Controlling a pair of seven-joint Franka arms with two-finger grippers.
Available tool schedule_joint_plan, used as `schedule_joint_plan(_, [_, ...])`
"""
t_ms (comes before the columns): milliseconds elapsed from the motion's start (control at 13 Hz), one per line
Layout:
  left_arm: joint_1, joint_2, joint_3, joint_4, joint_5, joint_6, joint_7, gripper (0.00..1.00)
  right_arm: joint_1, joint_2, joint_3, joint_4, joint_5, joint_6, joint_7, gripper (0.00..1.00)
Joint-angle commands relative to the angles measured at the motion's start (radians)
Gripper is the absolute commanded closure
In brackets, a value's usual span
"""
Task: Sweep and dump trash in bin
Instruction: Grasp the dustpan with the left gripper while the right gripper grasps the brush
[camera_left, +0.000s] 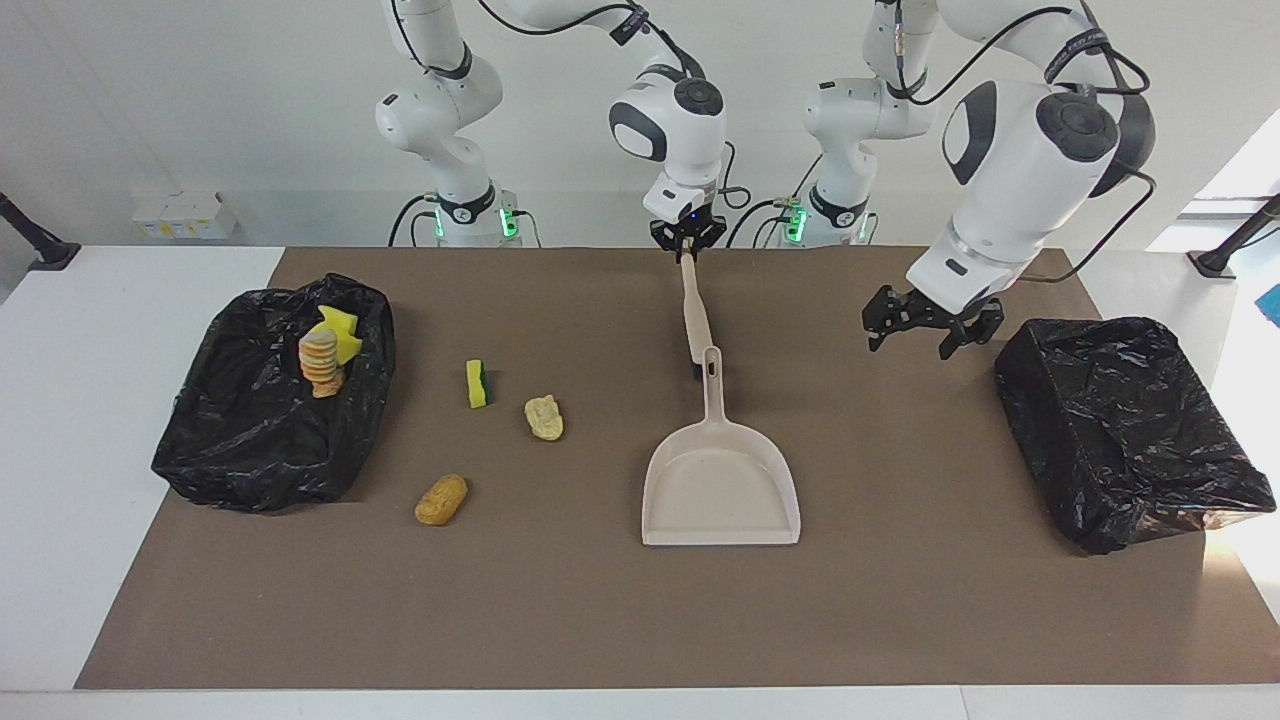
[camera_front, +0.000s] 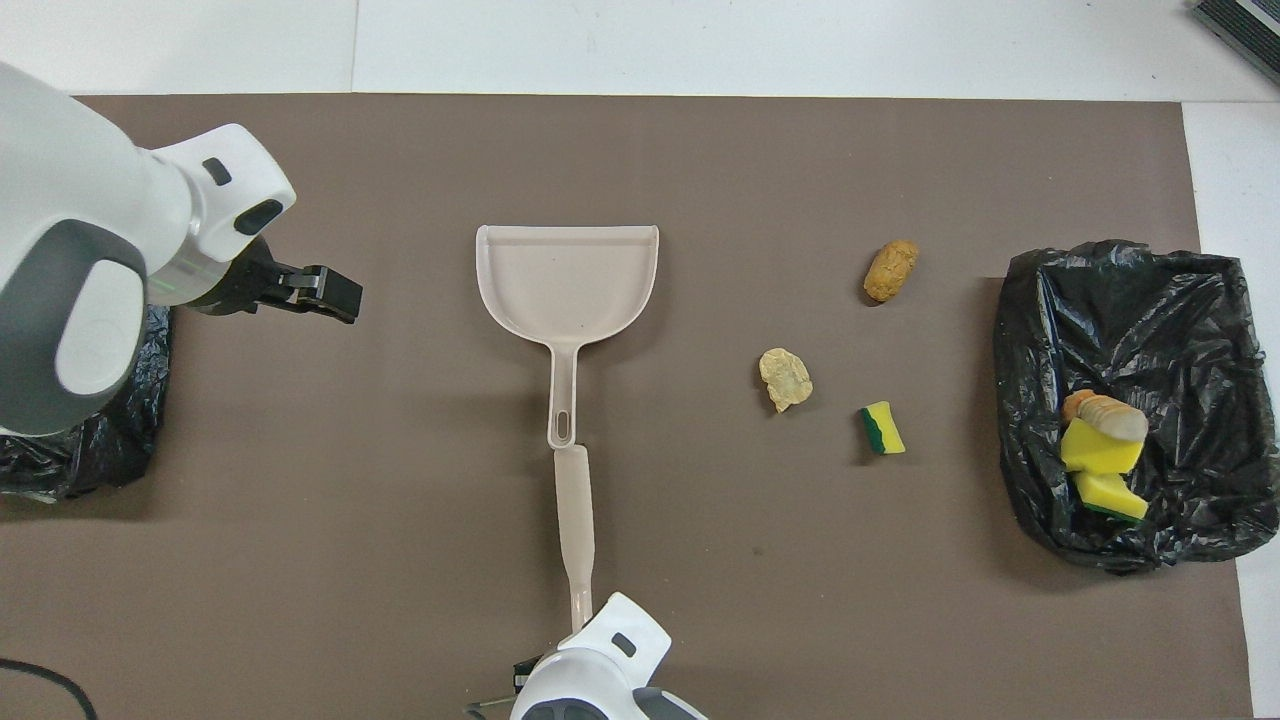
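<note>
Three trash scraps, a green-backed sponge piece (camera_left: 478, 384), a beige lump (camera_left: 544, 418) and an orange lump (camera_left: 441, 499), lie on the worktop (camera_left: 900, 600) between the lined bin (camera_left: 250, 470) and the dustpan (camera_left: 721, 490). The right gripper (camera_left: 687, 240) pinches the brush (camera_left: 694, 315) handle; the left gripper (camera_left: 925, 322), spread, hangs beside the other bin (camera_left: 1130, 440).

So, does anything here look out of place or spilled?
Yes. Three scraps lie loose on the mat, not in a bin: a yellow sponge piece, a pale lump and an orange lump, all beside the black-lined bin at the right arm's end. The dustpan is empty.
</note>
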Motion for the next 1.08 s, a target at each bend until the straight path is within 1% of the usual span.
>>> schedule_joint_plan(0, [-0.069, 0.06, 0.012, 0.026, -0.008, 0.06, -0.029, 0.0, -0.05, -0.127, -0.005, -0.014, 0.027, -0.106, -0.023, 1.0])
schedule_joint_plan(77, [-0.086, 0.089, 0.012, 0.026, -0.008, 0.069, -0.044, 0.0, -0.076, -0.162, -0.005, -0.016, 0.026, -0.146, -0.022, 1.0])
schedule_joint_plan(154, [-0.115, 0.106, 0.012, 0.018, -0.01, 0.11, -0.067, 0.0, -0.11, -0.196, -0.005, -0.017, 0.026, -0.191, -0.025, 1.0])
schedule_joint_plan(308, [-0.161, 0.12, 0.012, -0.014, -0.01, 0.159, -0.087, 0.0, -0.173, -0.241, -0.005, -0.022, 0.024, -0.27, -0.035, 1.0])
schedule_joint_plan(385, [-0.179, 0.123, 0.011, -0.029, -0.01, 0.181, -0.11, 0.0, -0.194, -0.255, -0.005, -0.028, 0.018, -0.295, -0.034, 1.0])
schedule_joint_plan(615, [-0.259, 0.124, 0.012, -0.14, -0.01, 0.322, -0.161, 0.0, -0.268, -0.302, -0.005, -0.088, -0.009, -0.317, -0.035, 1.0])
schedule_joint_plan(769, [-0.286, 0.13, 0.011, -0.172, -0.01, 0.376, -0.194, 0.0, -0.323, -0.318, -0.005, -0.117, -0.033, -0.332, -0.045, 1.0])
schedule_joint_plan(923, [-0.328, 0.135, 0.012, -0.206, -0.01, 0.393, -0.217, 0.0, -0.417, -0.315, -0.005, -0.119, -0.034, -0.37, -0.057, 1.0])
schedule_joint_plan(1000, [-0.343, 0.123, 0.012, -0.238, -0.01, 0.408, -0.227, 0.0, -0.464, -0.315, -0.005, -0.119, -0.054, -0.387, -0.065, 1.0])
